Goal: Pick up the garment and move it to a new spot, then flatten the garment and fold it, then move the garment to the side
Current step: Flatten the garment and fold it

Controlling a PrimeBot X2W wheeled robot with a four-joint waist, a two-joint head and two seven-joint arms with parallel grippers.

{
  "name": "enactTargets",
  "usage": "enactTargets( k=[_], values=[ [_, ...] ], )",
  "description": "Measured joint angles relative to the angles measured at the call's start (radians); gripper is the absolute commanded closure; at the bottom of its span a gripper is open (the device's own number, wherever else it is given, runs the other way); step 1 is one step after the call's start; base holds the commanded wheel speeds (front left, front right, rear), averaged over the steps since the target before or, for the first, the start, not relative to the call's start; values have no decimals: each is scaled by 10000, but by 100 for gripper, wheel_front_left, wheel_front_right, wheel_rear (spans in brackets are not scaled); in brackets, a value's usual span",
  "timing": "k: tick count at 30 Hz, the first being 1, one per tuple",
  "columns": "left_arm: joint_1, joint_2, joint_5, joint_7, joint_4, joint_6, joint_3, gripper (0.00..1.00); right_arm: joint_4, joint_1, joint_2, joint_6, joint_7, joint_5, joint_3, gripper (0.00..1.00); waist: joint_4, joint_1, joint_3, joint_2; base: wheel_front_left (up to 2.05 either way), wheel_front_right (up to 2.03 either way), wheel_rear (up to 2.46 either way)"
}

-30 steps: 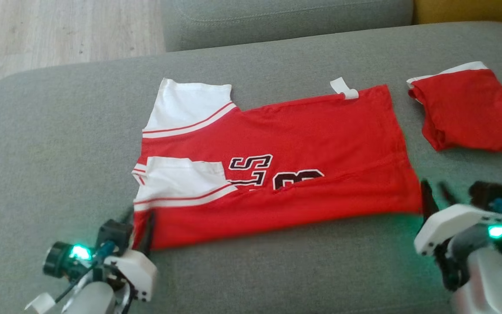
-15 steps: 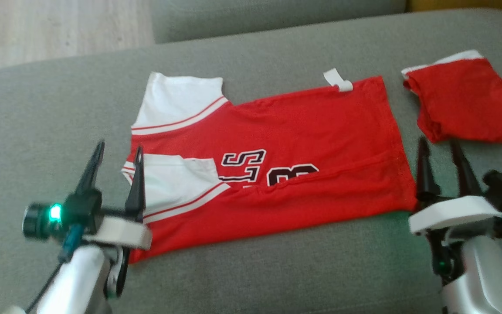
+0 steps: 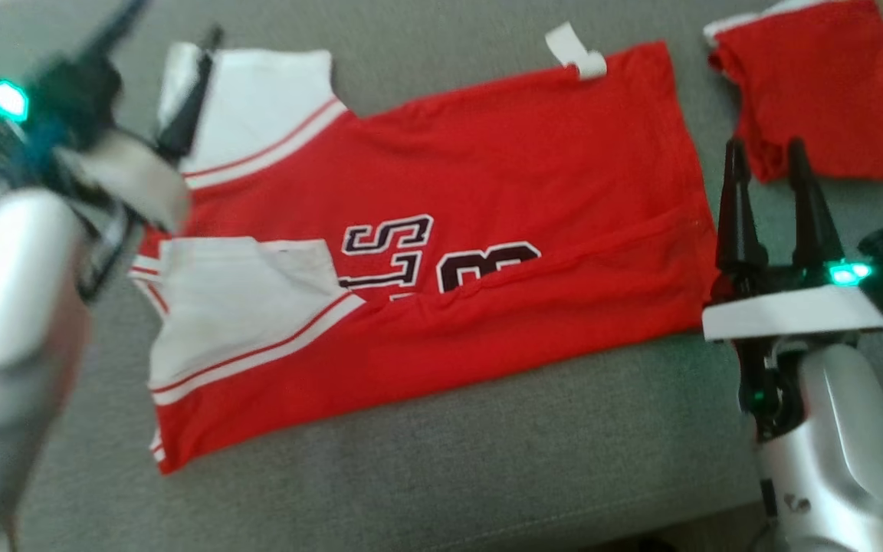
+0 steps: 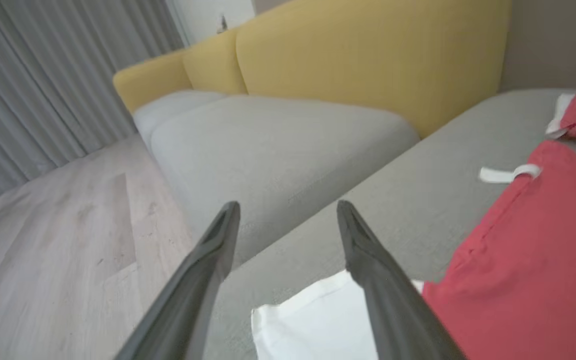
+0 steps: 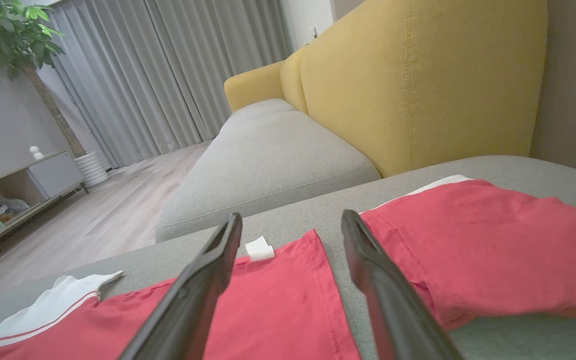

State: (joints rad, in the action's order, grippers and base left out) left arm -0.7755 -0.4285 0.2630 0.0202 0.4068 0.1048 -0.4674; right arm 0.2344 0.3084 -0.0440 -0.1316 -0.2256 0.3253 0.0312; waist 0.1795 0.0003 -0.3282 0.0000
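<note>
The left gripper (image 3: 177, 19) is blurred in the head view. Its jaws stand wide apart with nothing between them, above the far white sleeve (image 3: 257, 100) near the far left corner of the grey cushion (image 3: 487, 460). In the left wrist view one finger (image 4: 383, 290) crosses that sleeve's corner; whether it touches the cloth cannot be told.

The right gripper (image 3: 763, 146) is also spread and empty, fingers pointing toward the far edge, just beside the hem at the jersey's right end.

The red jersey (image 3: 503, 192) lies flat in the middle of the cushion. Its long axis runs left to right, with the sleeves toward the left edge and the hem toward the right. Its near long edge is folded up over the dark lettering (image 3: 388, 245). A white tag (image 3: 576, 54) sticks out from its far edge.

A folded red piece (image 3: 817, 84) lies at the far right corner, near the right gripper's fingertips and apart from the jersey. Beyond the cushion are a yellow sofa back (image 5: 418, 75), grey curtains (image 5: 168, 65) and a wood floor (image 4: 43, 225).
</note>
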Motion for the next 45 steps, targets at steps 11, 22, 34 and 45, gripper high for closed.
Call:
enactTargets(
  k=[11,22,34,45],
  values=[
    [-2312,-1078,1912,-2311,2667,276,-1469,0,-56,662,0,0,-217,364,541,0,814,0,-1666,0,0,0,0],
    [-3483,-1356,2706,-2560,4023,276,-2414,0,115,894,-2,0,-255,368,573,0,1100,-3,-2172,0,0,0,0],
    [-3230,-1177,4002,-796,3664,276,-4107,100,439,965,-2,0,-290,-253,100,0,732,-3,-1406,0,0,0,0],
    [-2303,-313,4136,1521,2922,257,-4136,100,234,1106,-23,0,1363,-2238,-838,0,-688,-5,-439,0,0,0,0]
  ],
)
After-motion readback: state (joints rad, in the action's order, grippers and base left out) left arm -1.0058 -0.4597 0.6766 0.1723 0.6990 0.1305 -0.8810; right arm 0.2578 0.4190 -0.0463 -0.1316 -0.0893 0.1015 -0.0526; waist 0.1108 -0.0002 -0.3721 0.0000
